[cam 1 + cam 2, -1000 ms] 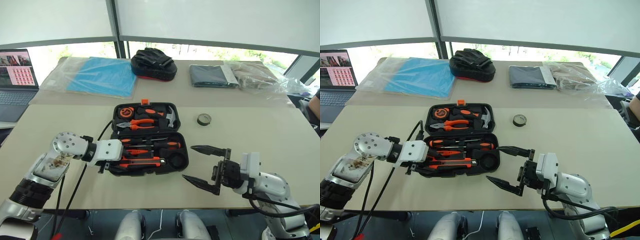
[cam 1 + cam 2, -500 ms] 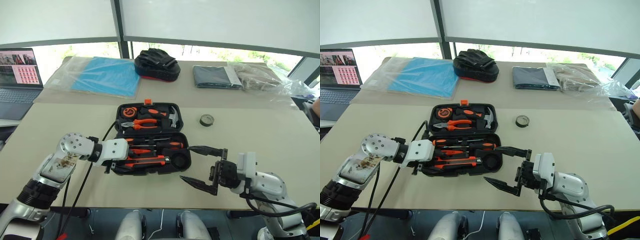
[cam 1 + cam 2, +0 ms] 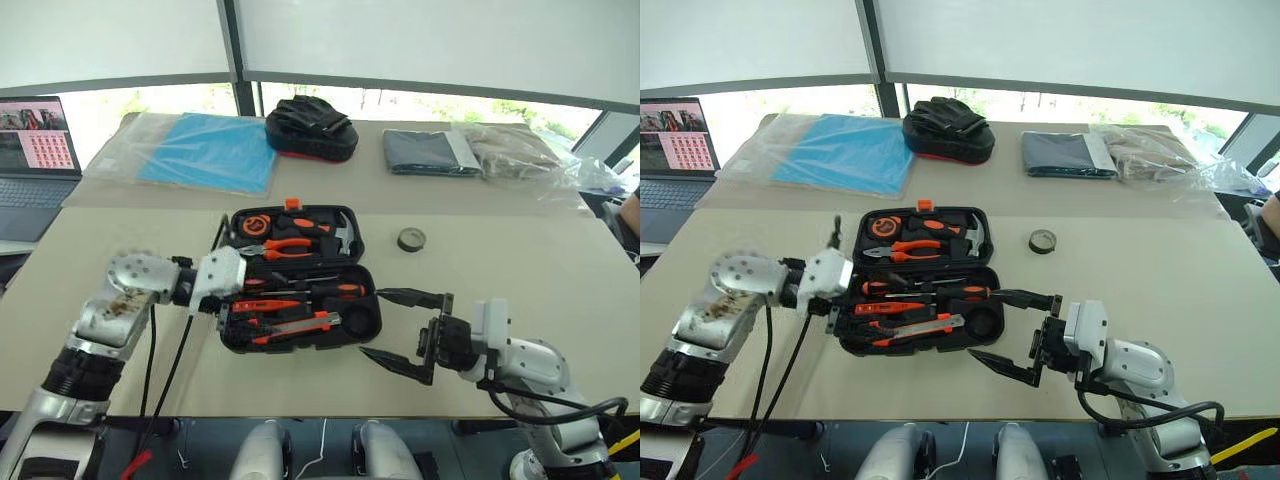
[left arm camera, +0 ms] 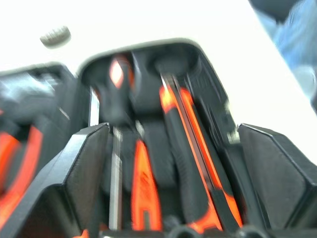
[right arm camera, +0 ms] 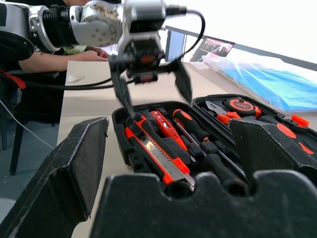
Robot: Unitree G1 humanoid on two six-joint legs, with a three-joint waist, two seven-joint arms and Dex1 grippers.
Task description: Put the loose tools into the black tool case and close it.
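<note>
Black tool case point(image 3: 298, 275) lies open mid-table. L gripper point(image 5: 151, 84) spread wide, empty, above case's left end. R gripper point(image 3: 400, 328) fully agape, empty, just right of case. Tape roll point(image 3: 411, 239) outside, right of lid.

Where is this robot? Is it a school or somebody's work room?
Probably an office or lab work room, not a home. There are long beige tables pushed together by big windows, an open laptop on the side, and an open tool case with orange-handled tools set out for practice.
</note>
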